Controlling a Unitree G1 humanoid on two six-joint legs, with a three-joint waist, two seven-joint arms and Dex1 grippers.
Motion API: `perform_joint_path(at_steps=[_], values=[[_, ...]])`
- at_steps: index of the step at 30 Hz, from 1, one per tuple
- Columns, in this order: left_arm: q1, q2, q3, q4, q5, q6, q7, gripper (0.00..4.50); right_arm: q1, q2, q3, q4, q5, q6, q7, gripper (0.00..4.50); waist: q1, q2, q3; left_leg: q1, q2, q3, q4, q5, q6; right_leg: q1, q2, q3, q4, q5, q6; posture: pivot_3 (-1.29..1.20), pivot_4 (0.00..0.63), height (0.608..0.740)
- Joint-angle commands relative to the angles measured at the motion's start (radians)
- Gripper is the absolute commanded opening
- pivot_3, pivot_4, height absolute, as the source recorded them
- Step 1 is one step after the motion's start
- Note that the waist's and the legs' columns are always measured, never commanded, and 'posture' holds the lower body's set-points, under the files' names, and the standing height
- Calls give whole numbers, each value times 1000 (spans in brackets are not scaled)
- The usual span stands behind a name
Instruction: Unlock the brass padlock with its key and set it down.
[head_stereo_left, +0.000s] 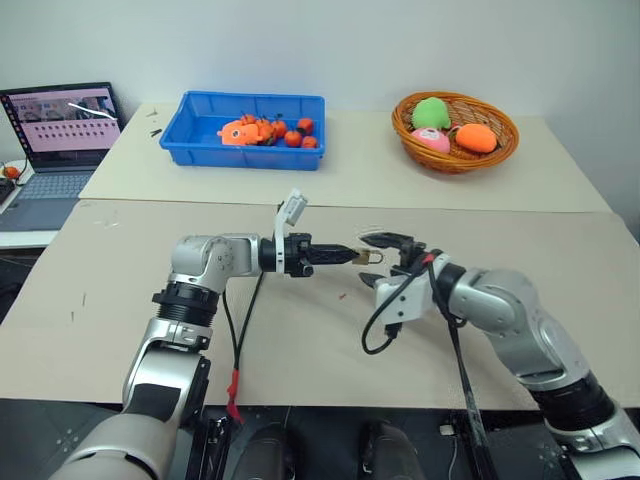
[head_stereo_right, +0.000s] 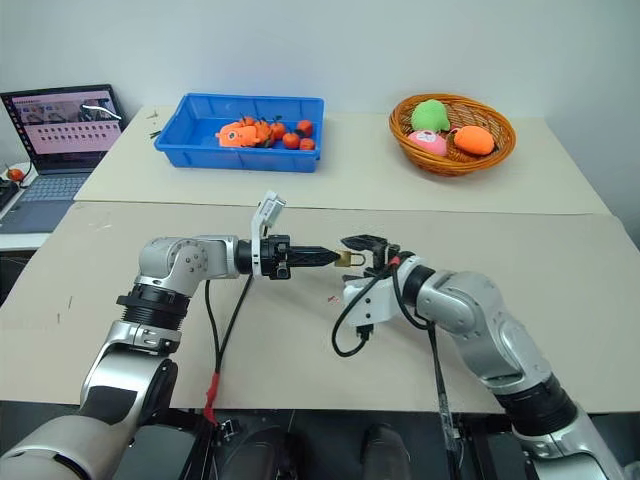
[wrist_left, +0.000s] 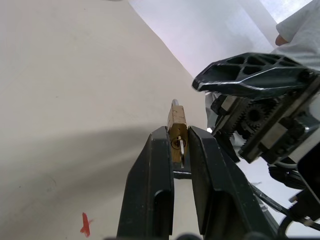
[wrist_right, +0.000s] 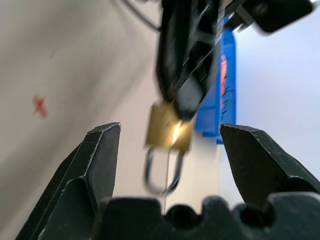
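Note:
The brass padlock (head_stereo_left: 370, 257) hangs in the air above the table's middle. My left gripper (head_stereo_left: 350, 256) points level toward the right and is shut on the lock's keyhole end. In the left wrist view the brass body (wrist_left: 176, 120) sticks out past the fingertips. A thin silvery sliver, the key (wrist_left: 182, 149), shows at the keyhole between the fingers. My right gripper (head_stereo_left: 392, 255) faces it, open. In the right wrist view its fingers (wrist_right: 100, 150) stand wide on either side of the padlock (wrist_right: 167, 132), apart from it, and the shackle (wrist_right: 162, 175) points toward this gripper.
At the back of the far table are a blue bin (head_stereo_left: 240, 155) of orange fruits and a wicker basket (head_stereo_left: 450, 165) of plush fruit. A laptop (head_stereo_left: 60, 130) sits at the far left. A small red mark (head_stereo_left: 342, 296) is on the table below the grippers.

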Motion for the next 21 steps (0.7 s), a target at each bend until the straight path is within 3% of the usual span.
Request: perform_joint_path(at_steps=[1,15,19,21], values=[[-16,-2,12,-35,-13,3,0,311,28,-47,-74,12,22,-46,-34,3748,-2,0,0,0,0,0,0,0,0,0,0,0,0,0,0,0,150,692],[-13,-1,15,-37,-17,6,3,311,79,-48,-118,14,30,-14,-61,3748,-3,0,0,0,1,0,0,0,0,0,0,0,0,0,0,0,150,692],[-15,-4,14,-31,-16,4,2,311,79,-43,-121,12,27,-9,-65,2768,-3,0,0,0,1,0,1,0,0,0,0,0,0,0,0,0,150,692],[-17,-5,14,-29,-16,3,2,311,78,-43,-120,13,25,-9,-66,2002,-3,0,0,0,1,0,1,0,0,0,0,0,1,0,0,0,150,692]])
